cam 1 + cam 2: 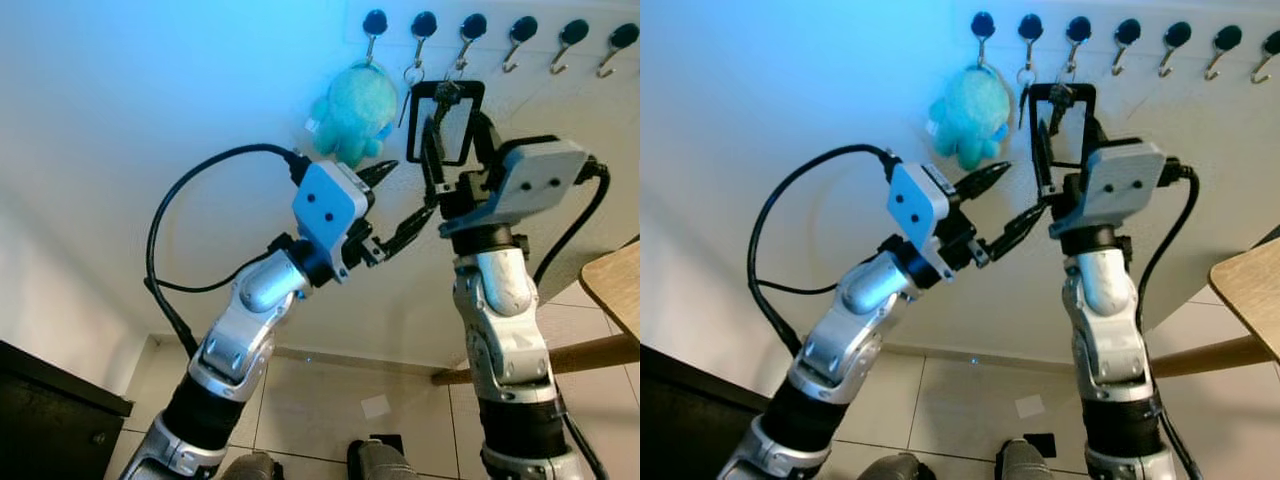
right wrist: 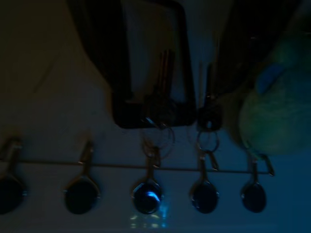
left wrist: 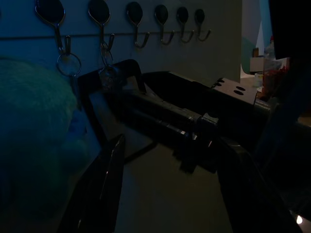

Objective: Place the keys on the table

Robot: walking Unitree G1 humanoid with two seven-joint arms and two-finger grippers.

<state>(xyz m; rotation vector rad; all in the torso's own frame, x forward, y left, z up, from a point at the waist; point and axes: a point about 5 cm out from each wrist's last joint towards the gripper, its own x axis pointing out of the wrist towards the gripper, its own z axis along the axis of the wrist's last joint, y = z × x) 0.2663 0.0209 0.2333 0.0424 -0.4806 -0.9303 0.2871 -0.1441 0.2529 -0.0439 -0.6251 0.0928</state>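
Right tool frames dark keys hanging from hook.

My fingers are black on silver arms, the plush toy on the white wall is turquoise, the hooks black-capped, the table light wood.

Silver arms, black cables, black-fingered left pincer

The keys hang straight down from a ring on the third wall hook, a small dark metal bunch, framed between the right gripper's black fingers; the wooden table stands off to the right
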